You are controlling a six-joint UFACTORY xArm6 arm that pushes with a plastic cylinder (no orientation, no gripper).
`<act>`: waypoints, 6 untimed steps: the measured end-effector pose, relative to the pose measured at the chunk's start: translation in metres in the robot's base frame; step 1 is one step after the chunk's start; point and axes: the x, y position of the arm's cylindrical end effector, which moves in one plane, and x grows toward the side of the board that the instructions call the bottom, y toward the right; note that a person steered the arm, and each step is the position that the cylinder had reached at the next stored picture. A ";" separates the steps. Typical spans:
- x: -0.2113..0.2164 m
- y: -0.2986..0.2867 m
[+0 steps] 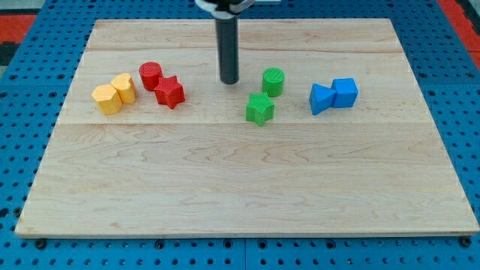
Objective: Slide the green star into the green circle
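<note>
Tool: plain dark straight rod (227, 45), coming down from the view's top centre, clamped on nothing. Ends at my tip (229, 81), set down on the wooden bench (240, 195), touching no block.

Just right of my tip, with a clear gap: green circle (273, 82), an upright cylinder. Below that and slightly to the view's left: green star (259, 109), right up against the circle, touching or very nearly so. Lies below-right of my tip, also apart from it.

Left of my tip, well apart: red cylinder (150, 76) with red star (170, 91) at its lower right, touching or very nearly so; cannot tell which.

Further to the view's left: two yellow blocks pressed side by side, yellow left block (106, 99) lower, yellow right block (124, 88) a bit higher. Shapes chunky and many-sided, not clear enough to name.

On the view's right: blue triangle-like block (322, 98) touching blue cube (345, 92), cube on the right and slightly higher. Near the green pair but apart from it.

Around the bench on all sides: blue perforated board (22, 90).
</note>
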 end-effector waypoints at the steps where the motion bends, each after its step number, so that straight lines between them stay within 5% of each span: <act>1: 0.003 0.111; 3: 0.035 -0.001; 4: 0.079 -0.006; 5: 0.099 0.043; 6: 0.070 0.087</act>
